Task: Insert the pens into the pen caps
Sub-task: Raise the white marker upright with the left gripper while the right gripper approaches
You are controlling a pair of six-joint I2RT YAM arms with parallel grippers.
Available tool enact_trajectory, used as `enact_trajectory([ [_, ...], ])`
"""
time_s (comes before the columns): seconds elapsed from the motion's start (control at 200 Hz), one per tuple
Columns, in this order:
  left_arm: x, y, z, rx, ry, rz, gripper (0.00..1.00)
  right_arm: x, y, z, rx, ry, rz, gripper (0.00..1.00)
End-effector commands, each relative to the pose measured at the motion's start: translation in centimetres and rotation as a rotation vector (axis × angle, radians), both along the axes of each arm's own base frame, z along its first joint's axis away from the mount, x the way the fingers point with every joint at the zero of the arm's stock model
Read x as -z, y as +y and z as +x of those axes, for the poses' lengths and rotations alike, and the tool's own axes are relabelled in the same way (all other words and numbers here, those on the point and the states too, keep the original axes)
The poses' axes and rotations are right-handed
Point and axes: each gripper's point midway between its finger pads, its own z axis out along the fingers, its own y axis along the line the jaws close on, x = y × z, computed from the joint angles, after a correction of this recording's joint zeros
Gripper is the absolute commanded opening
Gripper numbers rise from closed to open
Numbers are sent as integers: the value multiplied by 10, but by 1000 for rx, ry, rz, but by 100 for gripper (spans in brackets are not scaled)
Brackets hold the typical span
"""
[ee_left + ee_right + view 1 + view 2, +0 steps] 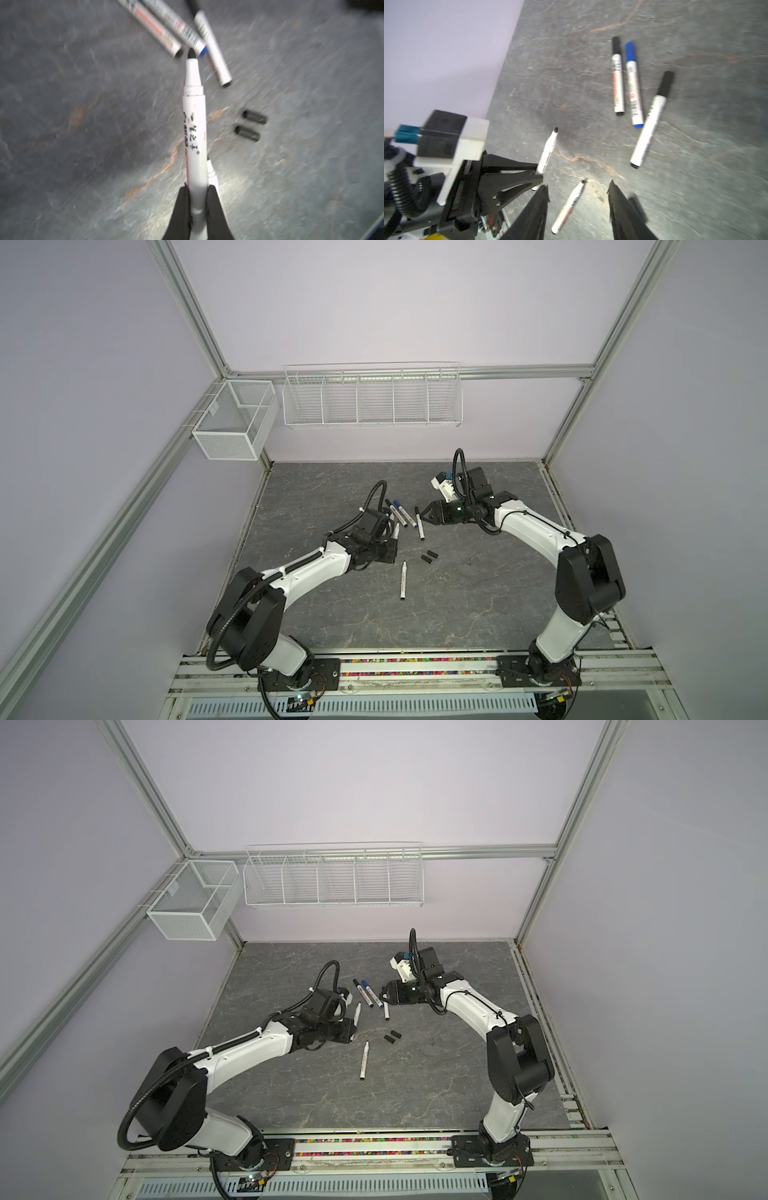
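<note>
We see the left tool (196, 188) pinched on the rear of a slim white plastic marker pen (195, 128), its black felt tip bare, left of two stubby black cylindrical caps (432, 554) on the grey veined stone-look table (478, 605). Beyond those caps lie three capped white pens (633, 83), one blue-topped; nearer than them, one uncapped white pen (403, 580). The right tool (578, 184), beyond the caps, spreads its tapered black fingers wide, empty.
</note>
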Motion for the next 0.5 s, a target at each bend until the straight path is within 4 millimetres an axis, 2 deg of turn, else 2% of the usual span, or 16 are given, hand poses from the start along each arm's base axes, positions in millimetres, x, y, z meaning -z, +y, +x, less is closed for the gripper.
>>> enact_trajectory([
  [0.0,-44,-26,7,66,-99,-153,0,-23,27,-15,-100,-12,132,53],
  [0.125,-50,-28,6,75,-102,-162,0,-32,39,-8,-90,-18,180,53],
  [0.275,-57,-27,3,80,-128,-191,0,-27,47,-5,-93,12,185,50],
  [0.41,-64,-26,1,82,-152,-205,0,-20,54,-7,-108,39,192,45],
  [0.495,-65,-24,2,71,-160,-204,0,-18,56,-7,-104,51,199,35],
])
